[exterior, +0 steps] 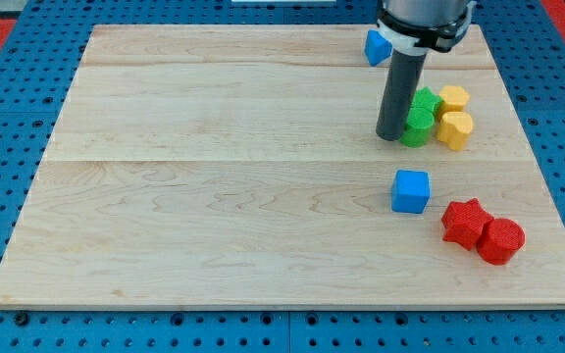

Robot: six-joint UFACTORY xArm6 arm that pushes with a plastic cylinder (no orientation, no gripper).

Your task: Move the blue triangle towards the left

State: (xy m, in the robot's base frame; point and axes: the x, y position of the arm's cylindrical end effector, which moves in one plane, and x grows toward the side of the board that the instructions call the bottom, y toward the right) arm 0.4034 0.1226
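Your rod has no jaws and holds nothing; my tip (391, 136) rests below the blue triangle (377, 46), touching green blocks (419, 117).

Eight blocks sit on the wooden surface (214, 196). Two are blue: a blue triangle (376, 46) at the view's top, partly hidden behind the arm, and a blue cube (411, 190) lower down. Two are green, a green block (427, 100) and a second green block (419, 127), both partly covered by the rod, so their shapes are unclear. Two are yellow: a yellow hexagon (454, 97) and a yellow heart-like block (455, 127). Two are red: a red star (464, 221) and a red cylinder (501, 240). That makes eight blocks. There is one rod, with one tip, my tip (390, 135).
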